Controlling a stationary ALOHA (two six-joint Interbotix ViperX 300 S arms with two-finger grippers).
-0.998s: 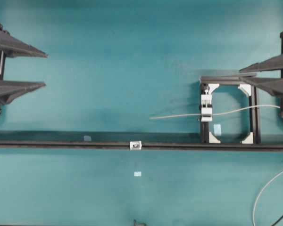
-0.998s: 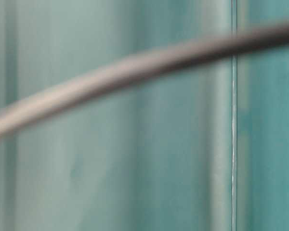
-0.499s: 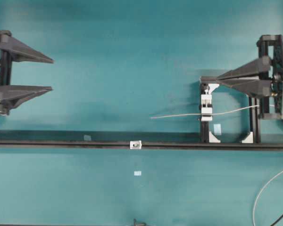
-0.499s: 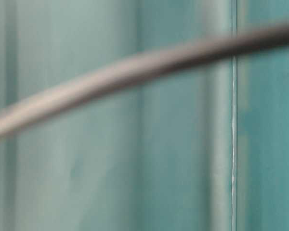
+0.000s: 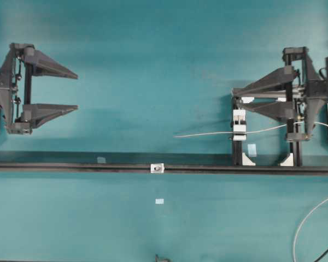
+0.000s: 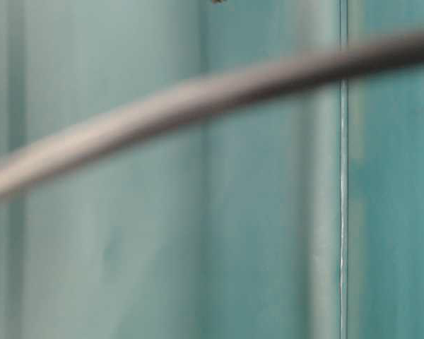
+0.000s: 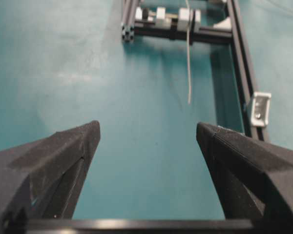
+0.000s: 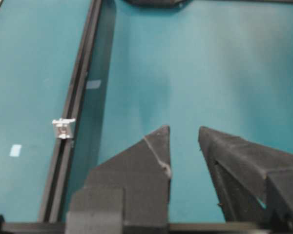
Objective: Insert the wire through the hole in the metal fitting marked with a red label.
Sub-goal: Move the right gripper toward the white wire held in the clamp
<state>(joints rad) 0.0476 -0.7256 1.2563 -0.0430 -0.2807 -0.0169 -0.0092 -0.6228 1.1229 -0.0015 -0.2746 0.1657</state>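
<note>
Both jaw pairs stand apart and hold nothing: left gripper point(image 5: 74, 91) wide, right gripper point(image 5: 236, 101) narrower, above the frame point(image 5: 293, 136). One metal fitting point(image 5: 157, 168) sits on one black rail point(image 5: 71, 168). At 2 o'clock from it, one wire point(image 5: 205, 134) passes through one clamp block point(image 5: 239, 124).

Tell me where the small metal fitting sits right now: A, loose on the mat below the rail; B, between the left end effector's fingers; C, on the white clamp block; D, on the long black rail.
D: the overhead view shows the fitting mounted on the rail, apart from both end effectors.
</note>
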